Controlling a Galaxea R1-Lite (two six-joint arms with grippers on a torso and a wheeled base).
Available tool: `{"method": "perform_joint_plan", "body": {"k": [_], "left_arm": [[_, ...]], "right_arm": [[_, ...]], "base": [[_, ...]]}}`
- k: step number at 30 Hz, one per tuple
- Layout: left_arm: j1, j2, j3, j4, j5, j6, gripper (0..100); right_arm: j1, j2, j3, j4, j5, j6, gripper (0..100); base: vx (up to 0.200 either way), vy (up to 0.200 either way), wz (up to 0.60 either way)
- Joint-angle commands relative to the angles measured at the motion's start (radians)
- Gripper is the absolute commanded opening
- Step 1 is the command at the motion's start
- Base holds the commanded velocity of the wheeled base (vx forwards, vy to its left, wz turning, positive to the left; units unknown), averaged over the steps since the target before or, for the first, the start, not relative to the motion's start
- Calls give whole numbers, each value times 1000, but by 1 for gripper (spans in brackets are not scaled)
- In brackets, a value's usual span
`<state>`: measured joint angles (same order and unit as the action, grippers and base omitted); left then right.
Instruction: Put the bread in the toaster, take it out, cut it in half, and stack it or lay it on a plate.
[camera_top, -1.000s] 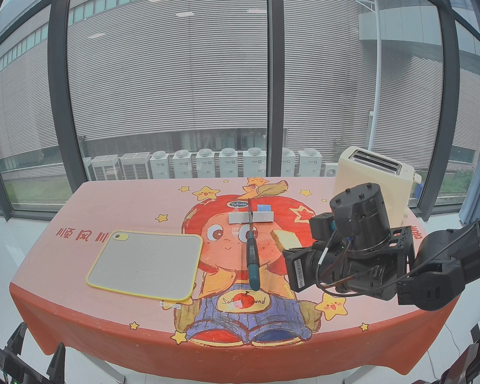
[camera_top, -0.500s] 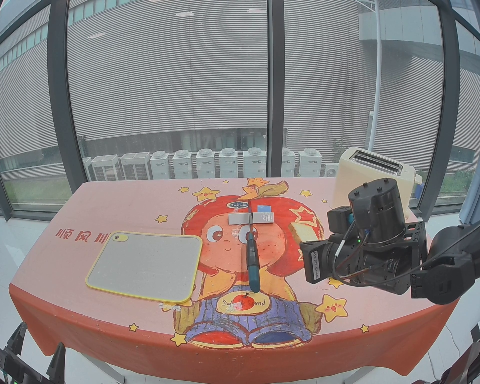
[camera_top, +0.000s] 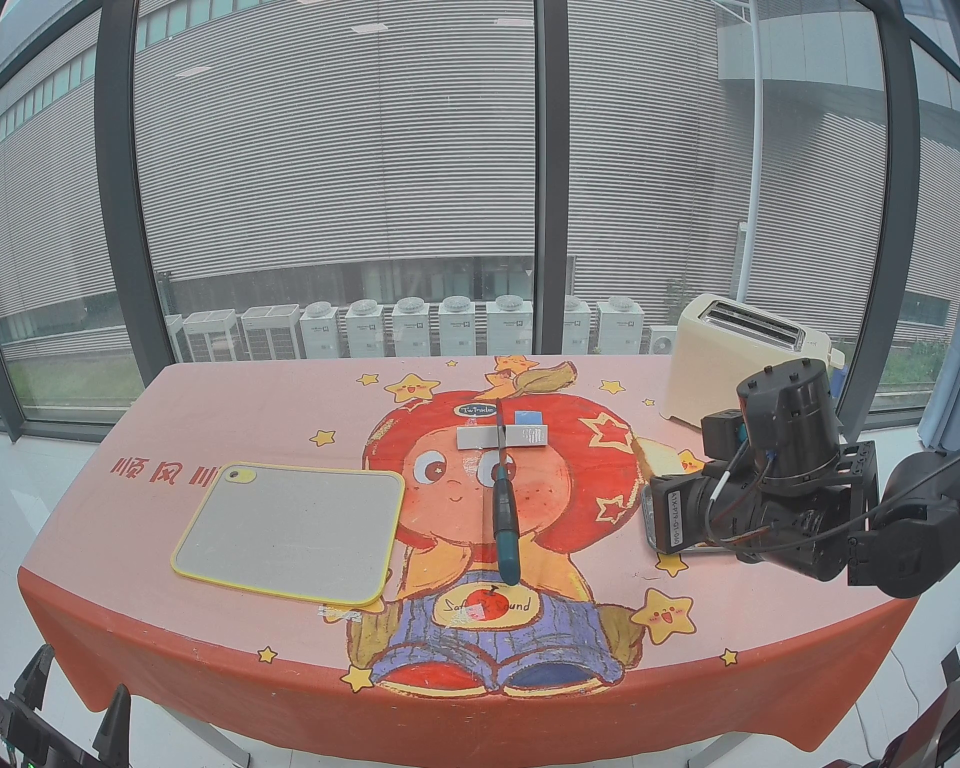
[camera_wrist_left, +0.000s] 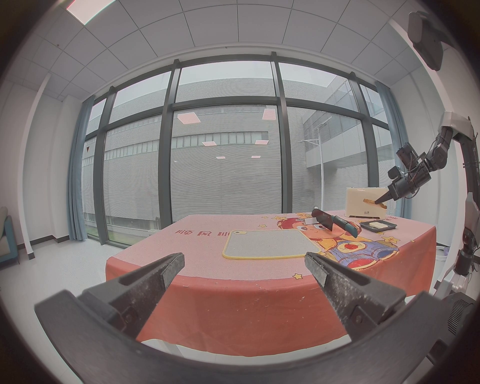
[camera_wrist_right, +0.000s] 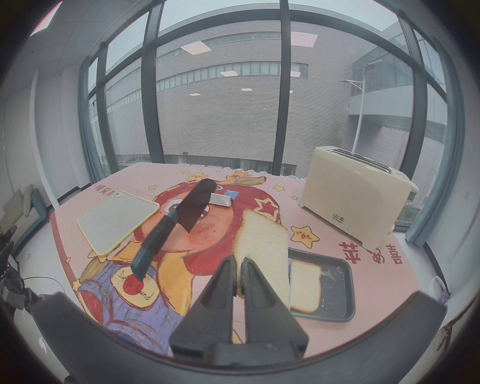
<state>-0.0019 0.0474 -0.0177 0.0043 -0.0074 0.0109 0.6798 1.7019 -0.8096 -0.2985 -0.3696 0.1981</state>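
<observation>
The left gripper (camera_wrist_left: 243, 260) hangs off the near left corner of the counter (camera_top: 250, 420), a little above the level of its top, facing across it with its jaws wide apart and nothing between them.

On the left of the counter lies the cutting board (camera_top: 290, 530), flat. Right of it, at the middle, the knife (camera_top: 505, 500) lies with its handle toward the near edge and its blade across a small grey holder (camera_top: 503, 435).

The right arm (camera_top: 900, 540) reaches in from the right, held above the counter's right side. The right gripper (camera_wrist_right: 239, 272) has its jaws pressed together on the lower edge of the bread (camera_wrist_right: 262, 247), which stands upright in the air above the counter.

In the head view the arm's bulk covers the jaws, and just a pale corner of the bread (camera_top: 655, 455) peeks out to its left. The right wrist view shows a dark tray (camera_wrist_right: 340, 295) beneath the bread with a second slice (camera_wrist_right: 305, 285) lying flat in it; in the head view the arm hides that slice and most of the tray.

The toaster (camera_top: 745, 360) stands at the far right corner, its slots up, well apart from the held bread.
</observation>
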Motion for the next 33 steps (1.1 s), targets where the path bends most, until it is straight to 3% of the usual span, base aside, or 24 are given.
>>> {"method": "perform_joint_plan", "body": {"k": [1, 3, 13, 33], "left_arm": [[0, 2, 18, 0, 0, 0, 100], [0, 2, 18, 0, 0, 0, 100], [0, 2, 18, -1, 0, 0, 100], [0, 2, 18, -1, 0, 1, 100]], "right_arm": [[-17, -5, 23, -2, -2, 3, 0], [-45, -7, 50, -13, -22, 1, 0], [-118, -59, 96, -10, -25, 1, 0], [-152, -42, 92, -5, -25, -11, 0]], "base": [[0, 0, 0], [0, 0, 0], [0, 0, 0], [0, 0, 0]]}}
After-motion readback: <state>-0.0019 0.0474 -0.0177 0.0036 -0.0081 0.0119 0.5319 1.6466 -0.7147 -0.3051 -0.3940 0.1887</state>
